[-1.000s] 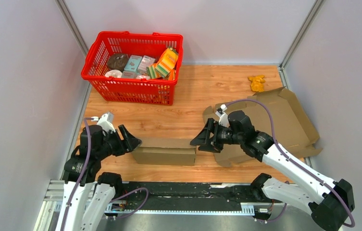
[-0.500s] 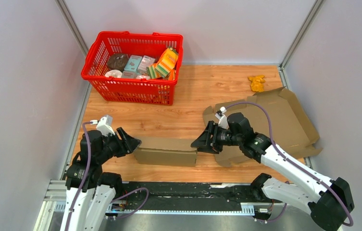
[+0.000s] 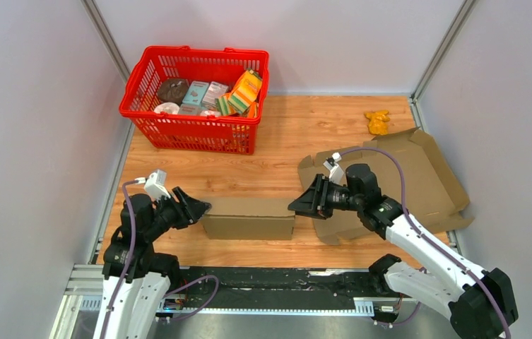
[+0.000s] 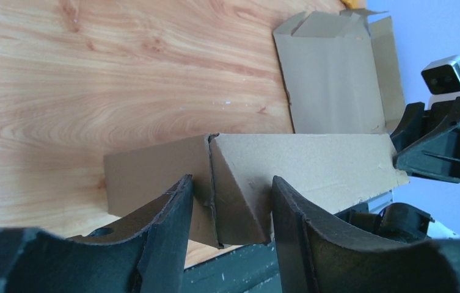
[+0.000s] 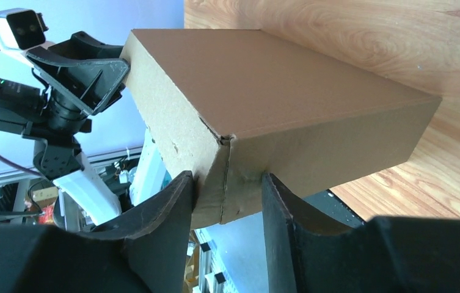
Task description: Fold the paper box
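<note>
**2 YAM ARMS: VISIBLE BODYWORK**

Item 1, left arm: white lower links, black joint housings.
Item 2, right arm: same finish, with 1 large rounded black joint near its base.
Left end effector and right end effector: matt black, each with 2 broad fingers curving to thin tips.
Each arm carries 1 purple cable looping along it.
Each wrist bears 1 small white camera block with 2 dark lenses.
</note>
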